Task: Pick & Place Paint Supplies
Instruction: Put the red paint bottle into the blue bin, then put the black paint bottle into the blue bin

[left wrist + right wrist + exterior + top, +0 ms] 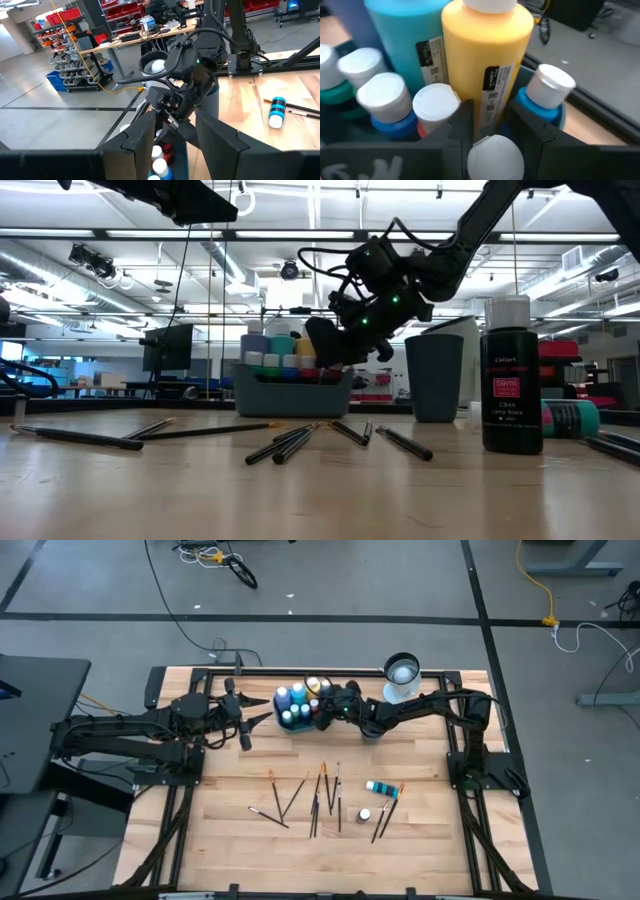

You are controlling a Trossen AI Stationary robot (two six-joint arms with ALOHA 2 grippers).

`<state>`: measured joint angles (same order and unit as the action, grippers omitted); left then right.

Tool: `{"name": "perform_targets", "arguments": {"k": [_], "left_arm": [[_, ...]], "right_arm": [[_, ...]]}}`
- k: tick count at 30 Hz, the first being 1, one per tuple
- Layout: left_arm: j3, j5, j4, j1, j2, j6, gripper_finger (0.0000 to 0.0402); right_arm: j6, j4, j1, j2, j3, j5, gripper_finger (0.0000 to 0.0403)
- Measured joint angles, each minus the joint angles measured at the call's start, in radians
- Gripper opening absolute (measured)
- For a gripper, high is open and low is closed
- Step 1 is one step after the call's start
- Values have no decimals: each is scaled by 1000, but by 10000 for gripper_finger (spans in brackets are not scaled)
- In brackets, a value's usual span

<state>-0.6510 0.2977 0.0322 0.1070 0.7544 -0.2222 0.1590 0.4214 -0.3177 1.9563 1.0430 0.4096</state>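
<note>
Right end effector over bottles

on the black paint bottle standing near the low camera, a red label with white letters: "69ml", then "lamp black" lower down. top word too blurry to read. barcode stickers on the big yellow bottle and teal bottle, print too small.

a wooden table fills the middle of the high view. a teal tray sits near its upper centre, with a dark blue cup to the right. cables trail across the grey floor at top.
</note>
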Motion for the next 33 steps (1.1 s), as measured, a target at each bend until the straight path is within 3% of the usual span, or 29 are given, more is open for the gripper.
{"name": "perform_targets", "arguments": {"k": [24, 33], "left_arm": [[0, 0, 0, 0, 0, 1, 153], [0, 0, 1, 0, 0, 1, 153]], "right_arm": [[-198, 173, -3, 1, -4, 3, 159], [-293, 37, 35, -132, -4, 2, 159]]}}
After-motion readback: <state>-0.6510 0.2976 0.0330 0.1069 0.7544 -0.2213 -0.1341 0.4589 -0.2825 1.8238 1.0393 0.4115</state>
